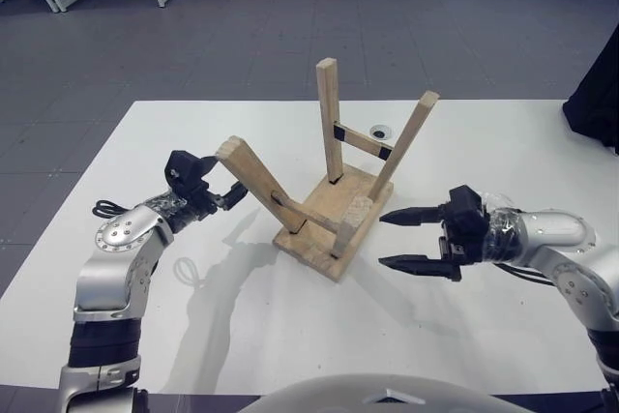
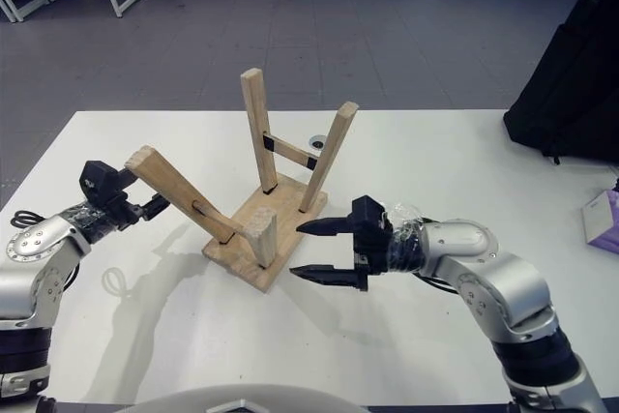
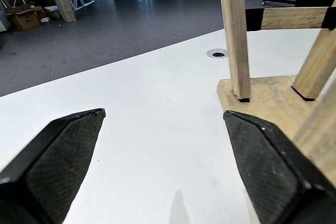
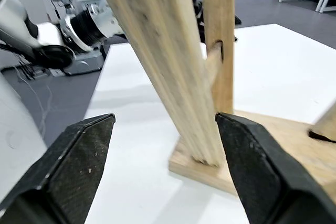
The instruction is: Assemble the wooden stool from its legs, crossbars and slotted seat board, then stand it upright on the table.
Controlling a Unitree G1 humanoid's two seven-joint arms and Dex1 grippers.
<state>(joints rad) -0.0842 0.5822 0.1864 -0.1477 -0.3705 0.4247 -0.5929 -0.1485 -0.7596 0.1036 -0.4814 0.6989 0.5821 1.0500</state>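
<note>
The wooden stool lies upside down on the white table, its seat board flat and its legs in the air. Two rear legs stand joined by a crossbar with black ends. A front leg leans far out to the left, tied by a low crossbar to a short-looking leg. My left gripper is open beside the leaning leg's upper end. My right gripper is open just right of the seat board, and in its wrist view a leg stands ahead between the fingers.
A round cable hole sits in the table behind the stool. A black cable loops by my left arm. On the table's right side are a black bag and a purple box. The table's front half is bare.
</note>
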